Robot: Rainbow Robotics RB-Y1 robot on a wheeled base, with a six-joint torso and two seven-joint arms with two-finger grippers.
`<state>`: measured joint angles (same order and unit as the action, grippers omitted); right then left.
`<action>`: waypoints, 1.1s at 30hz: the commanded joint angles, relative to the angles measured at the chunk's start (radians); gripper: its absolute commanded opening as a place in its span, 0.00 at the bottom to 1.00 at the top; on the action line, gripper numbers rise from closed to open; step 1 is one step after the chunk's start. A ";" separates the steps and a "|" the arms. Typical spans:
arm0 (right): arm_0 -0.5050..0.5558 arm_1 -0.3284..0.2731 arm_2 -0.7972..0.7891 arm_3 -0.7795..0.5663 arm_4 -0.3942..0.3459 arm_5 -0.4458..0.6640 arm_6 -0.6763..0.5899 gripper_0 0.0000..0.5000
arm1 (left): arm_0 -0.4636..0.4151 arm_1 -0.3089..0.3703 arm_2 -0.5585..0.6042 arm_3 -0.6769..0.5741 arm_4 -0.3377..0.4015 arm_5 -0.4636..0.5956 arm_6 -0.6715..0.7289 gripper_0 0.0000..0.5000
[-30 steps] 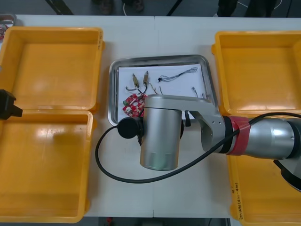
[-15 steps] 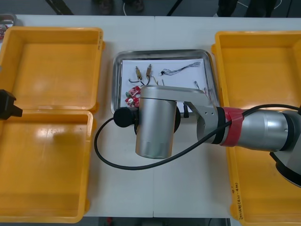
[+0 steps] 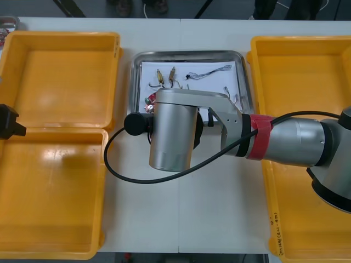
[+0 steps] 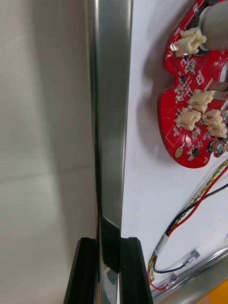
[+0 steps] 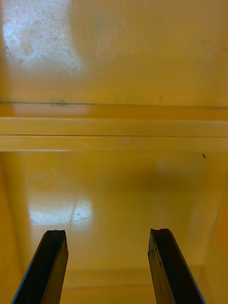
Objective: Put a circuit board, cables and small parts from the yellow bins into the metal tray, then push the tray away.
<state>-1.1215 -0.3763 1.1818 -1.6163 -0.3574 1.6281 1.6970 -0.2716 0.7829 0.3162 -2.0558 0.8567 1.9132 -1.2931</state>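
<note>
**Right claw** (image 4: pixel 109 244): clenched on the rim of the metal tray (image 3: pixel 186 54). Its two black fingers (image 4: pixel 85 268) stand one on each side of the shiny rim, apart only by the rim's thickness. In the front view the right arm (image 3: pixel 285 147) reaches in from the desk's right edge, and its wrist covers the tray's near side.

**Left claw** (image 5: pixel 107 237): released, fingers well apart with nothing between them. It hangs over the bare floor of a yellow bin at the desk's left edge.

**Metal tray:** lies on the desk (image 3: pixel 219 208) towards its far edge, between the left bins (image 3: pixel 60 76) and the right bins (image 3: pixel 299 82). It is white inside.

**Tray contents:**
- The red circuit board (image 4: pixel 194 109) lies flat on the white floor, near the gripped rim but not touching it.
- A red and yellow cable (image 4: pixel 199 197) runs beside the board, nearer the fingers.
- Small metal parts (image 3: pixel 165 75) lie near the tray's far left corner.
- A thin cable (image 3: pixel 209 73) lies near the tray's far right corner.
</note>
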 commanded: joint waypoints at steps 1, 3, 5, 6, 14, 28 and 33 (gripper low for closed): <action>-0.069 0.028 -0.018 0.026 -0.003 -0.024 -0.026 0.00 | 0.012 0.044 0.027 -0.029 0.005 0.007 -0.063 1.00; -0.075 0.030 -0.018 0.041 -0.002 -0.030 -0.023 0.00 | 0.012 0.044 0.027 -0.029 0.005 0.007 -0.063 1.00; -0.086 0.034 -0.018 0.056 -0.002 -0.037 -0.019 0.00 | 0.012 0.044 0.027 -0.029 0.005 0.007 -0.063 1.00; -0.090 0.037 -0.019 0.068 -0.003 -0.043 -0.019 0.00 | 0.012 0.044 0.027 -0.029 0.005 0.007 -0.063 1.00; -0.104 0.062 -0.059 0.154 -0.002 -0.077 0.000 0.00 | 0.012 0.044 0.027 -0.029 0.005 0.007 -0.063 1.00; -0.138 0.068 -0.060 0.256 -0.005 -0.185 0.032 0.00 | 0.012 0.044 0.027 -0.029 0.005 0.007 -0.063 1.00; -0.146 0.074 -0.059 0.279 -0.006 -0.211 0.043 0.00 | 0.012 0.044 0.027 -0.029 0.005 0.007 -0.063 1.00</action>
<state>-1.2048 -0.3296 1.1511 -1.3459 -0.3577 1.4347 1.7066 -0.2716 0.7829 0.3165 -2.0559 0.8567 1.9132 -1.2931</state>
